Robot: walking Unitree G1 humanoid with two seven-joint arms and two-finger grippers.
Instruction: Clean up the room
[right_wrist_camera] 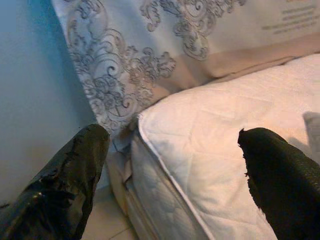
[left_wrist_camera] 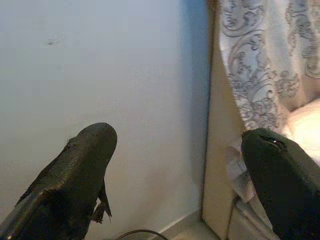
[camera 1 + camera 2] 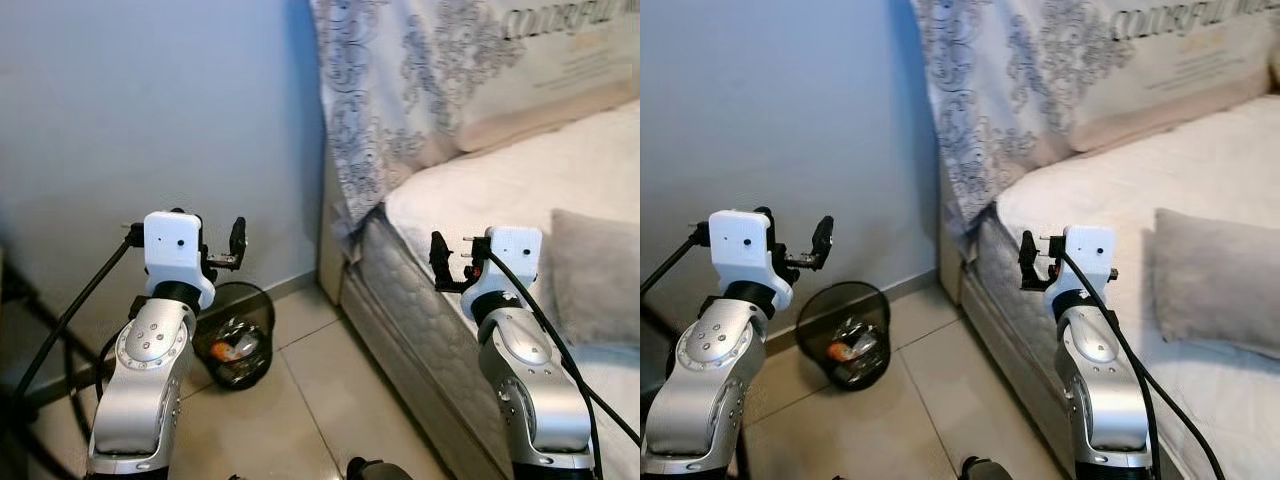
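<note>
Both arms are raised in front of me, and nothing is held. My left gripper (image 3: pixel 236 243) hangs open above a black mesh waste bin (image 3: pixel 236 336) that stands on the tiled floor against the blue-grey wall. Inside the bin lie an orange item and some wrappers. In the left wrist view the left gripper (image 2: pixel 175 175) faces the wall and the bed's corner. My right gripper (image 3: pixel 441 262) is open too, above the mattress edge (image 3: pixel 400 290). From the right wrist, the right gripper (image 1: pixel 170 170) points at the white mattress (image 1: pixel 215 145).
A bed fills the right side, with a grey pillow (image 3: pixel 596 276) on it and a patterned cloth (image 3: pixel 380 90) draped over its head end. The cloth also has printed lettering. Black cables (image 3: pixel 60 330) run at far left. Tiled floor (image 3: pixel 320 400) lies open between bin and bed.
</note>
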